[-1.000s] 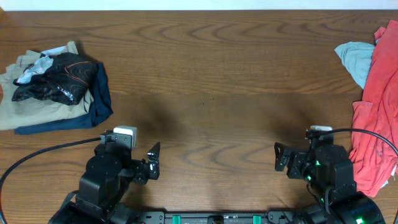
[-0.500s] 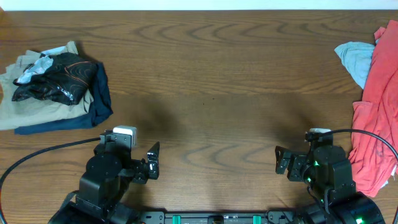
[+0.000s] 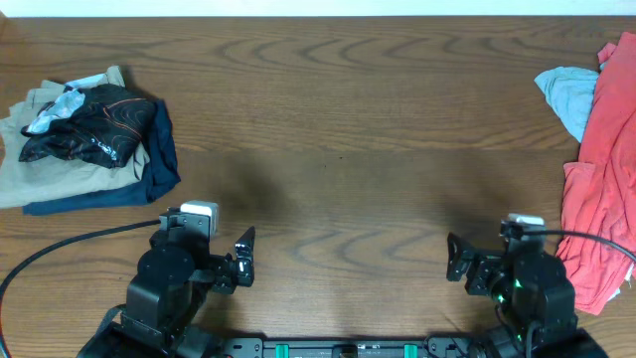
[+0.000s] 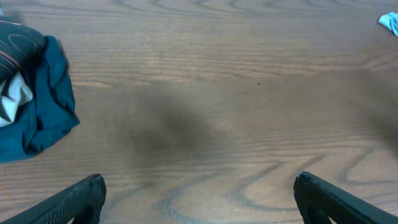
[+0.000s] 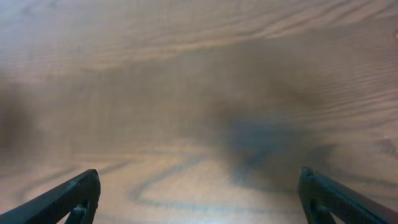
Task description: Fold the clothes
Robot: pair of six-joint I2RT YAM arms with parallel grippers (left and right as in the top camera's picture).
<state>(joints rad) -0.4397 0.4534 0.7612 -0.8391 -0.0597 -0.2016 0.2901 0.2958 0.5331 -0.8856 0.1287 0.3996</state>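
Note:
The black cycling jersey [image 3: 94,124] with thin orange contour lines lies bunched on a pile at the far left of the table; a corner of it shows in the left wrist view [image 4: 18,46]. My left gripper [image 3: 243,261] is open and empty near the front edge, well to the right of and below the jersey; its fingertips [image 4: 198,193] stand wide apart over bare wood. My right gripper [image 3: 455,261] is open and empty at the front right, its fingertips [image 5: 199,190] wide apart over bare wood.
Under the jersey lie khaki trousers [image 3: 55,169] and a navy garment [image 3: 159,164], also in the left wrist view [image 4: 43,106]. A red garment [image 3: 601,189] and a pale blue one [image 3: 571,94] lie at the right edge. A black cable [image 3: 70,244] runs from the left arm.
My right arm has drawn back toward the front edge and a little to the right. The left arm and the clothes have not moved.

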